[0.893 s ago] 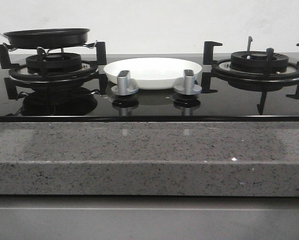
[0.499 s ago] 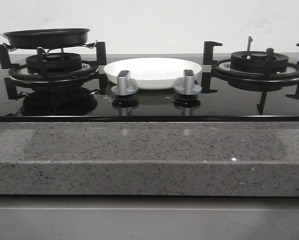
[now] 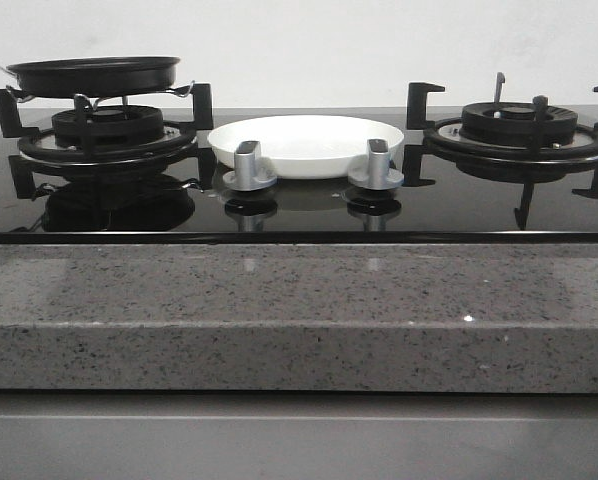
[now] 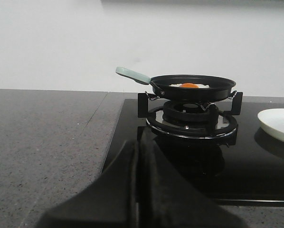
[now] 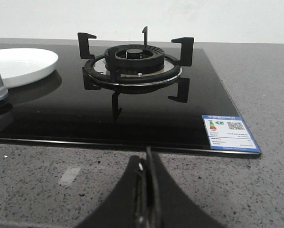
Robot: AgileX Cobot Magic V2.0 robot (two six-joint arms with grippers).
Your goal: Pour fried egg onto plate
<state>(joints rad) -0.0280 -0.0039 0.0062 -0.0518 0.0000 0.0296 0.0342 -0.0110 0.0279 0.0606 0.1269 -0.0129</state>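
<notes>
Fried egg (image 4: 190, 86) lies flat in black pan (image 4: 194, 87), upper left.
Plate (image 3: 305, 145) sits centre; left claw (image 4: 136, 190) and right claw (image 5: 146, 194) clenched.

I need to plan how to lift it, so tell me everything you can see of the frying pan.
The frying pan is round, shallow and black, seemingly metal, with a pale green handle joined to the rim by a thin neck and angled slightly upward. It sits level on the black grate of the left burner, resting on the grate prongs. Inside lies the fried egg, its orange yolk showing just above the rim. The plate lies beside the burner, apart from the pan. No claw touches it.
</notes>
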